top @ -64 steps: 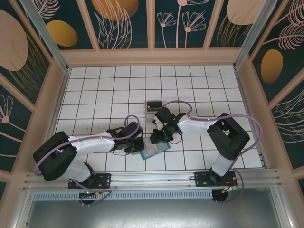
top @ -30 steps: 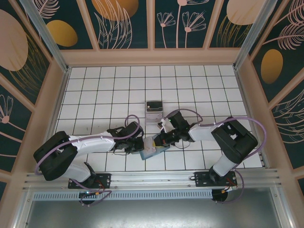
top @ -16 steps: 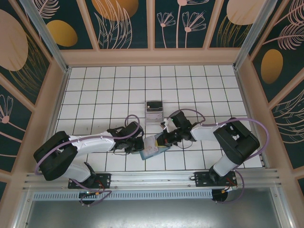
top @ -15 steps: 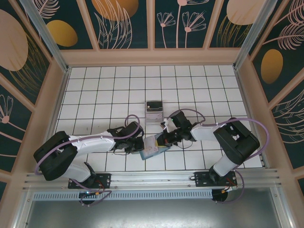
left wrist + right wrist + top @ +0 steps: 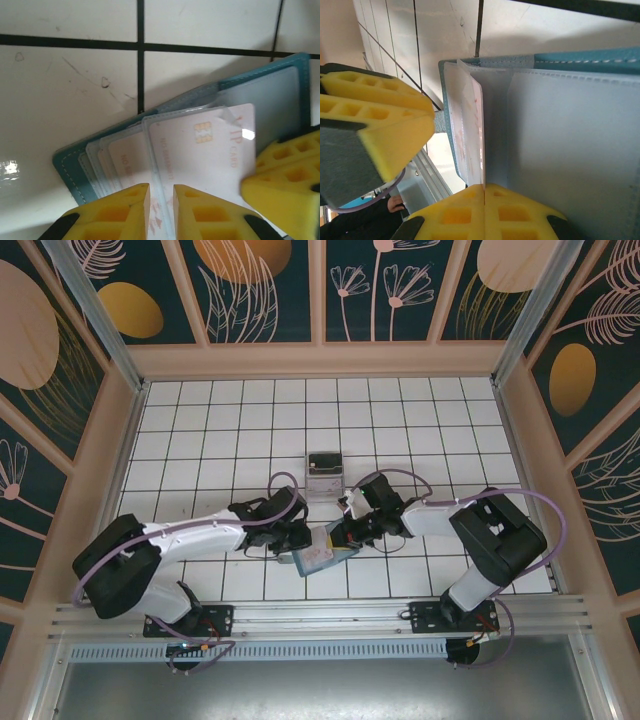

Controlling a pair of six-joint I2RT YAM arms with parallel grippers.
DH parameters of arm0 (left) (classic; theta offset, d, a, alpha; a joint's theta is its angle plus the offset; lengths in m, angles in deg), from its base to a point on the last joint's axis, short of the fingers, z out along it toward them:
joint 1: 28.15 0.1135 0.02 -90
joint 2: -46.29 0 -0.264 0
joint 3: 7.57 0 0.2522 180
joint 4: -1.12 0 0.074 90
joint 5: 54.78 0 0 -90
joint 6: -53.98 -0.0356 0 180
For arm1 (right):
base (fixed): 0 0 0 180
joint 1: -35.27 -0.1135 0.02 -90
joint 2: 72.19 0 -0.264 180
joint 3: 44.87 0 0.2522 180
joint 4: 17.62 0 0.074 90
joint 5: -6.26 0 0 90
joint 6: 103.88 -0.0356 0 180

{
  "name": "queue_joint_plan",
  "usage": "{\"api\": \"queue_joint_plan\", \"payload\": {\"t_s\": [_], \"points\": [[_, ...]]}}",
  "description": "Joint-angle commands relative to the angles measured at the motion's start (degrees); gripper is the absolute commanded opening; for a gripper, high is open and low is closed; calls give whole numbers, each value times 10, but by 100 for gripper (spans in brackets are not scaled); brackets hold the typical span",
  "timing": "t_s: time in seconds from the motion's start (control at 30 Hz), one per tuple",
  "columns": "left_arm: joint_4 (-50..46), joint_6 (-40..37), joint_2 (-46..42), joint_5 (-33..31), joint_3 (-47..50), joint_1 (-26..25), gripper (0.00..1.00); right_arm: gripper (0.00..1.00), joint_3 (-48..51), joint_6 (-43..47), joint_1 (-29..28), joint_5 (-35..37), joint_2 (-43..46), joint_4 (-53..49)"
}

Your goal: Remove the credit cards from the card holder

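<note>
Down near the front rail, between the two arms, the teal card holder (image 5: 322, 560) lies open and flat on the white tiled table (image 5: 220, 420), with both wrists crowded over it. The clear box (image 5: 323, 468) sits well apart, farther up the tiles, and nobody is bothering with it.

Look at the left gripper (image 5: 161, 210): its yellow fingers are only a sliver apart. They come in over the near edge of the holder, right above the fanned slots where the credit cards (image 5: 200, 150) sit. I cannot tell whether they are biting on anything. My guess is that this arm is here as an anchor, so the soft wallet doesn't slide along when a card is tugged.

The right gripper (image 5: 485, 210) comes in from the other side, its pads pressed tight together. The long edge of a pale pink card (image 5: 476, 130) runs straight down into the seam between them, so it looks like a pinch on that card, which is standing up off its slot. (It could be a clear sleeve flap caught in there too; the layers are thin and hard to separate by eye.)

The geometry makes sense: one arm steadies the holder, the other takes a card by its exposed edge and draws it out. From the left wrist view, several pale cards are tucked in their slots, so I'd judge the job to be early to midway. The risk is that the whole holder lifts with the card.
</note>
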Motion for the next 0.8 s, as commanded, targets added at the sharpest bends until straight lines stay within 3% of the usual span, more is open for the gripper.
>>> {"api": "queue_joint_plan", "payload": {"t_s": [0.0,0.77], "points": [[-21,-15,19,-1,-17,2,22,2,-1,6,0,4,9,-14],[-111,-43,97,-60,-40,-17,23,2,-8,11,-1,21,23,-39]]}}
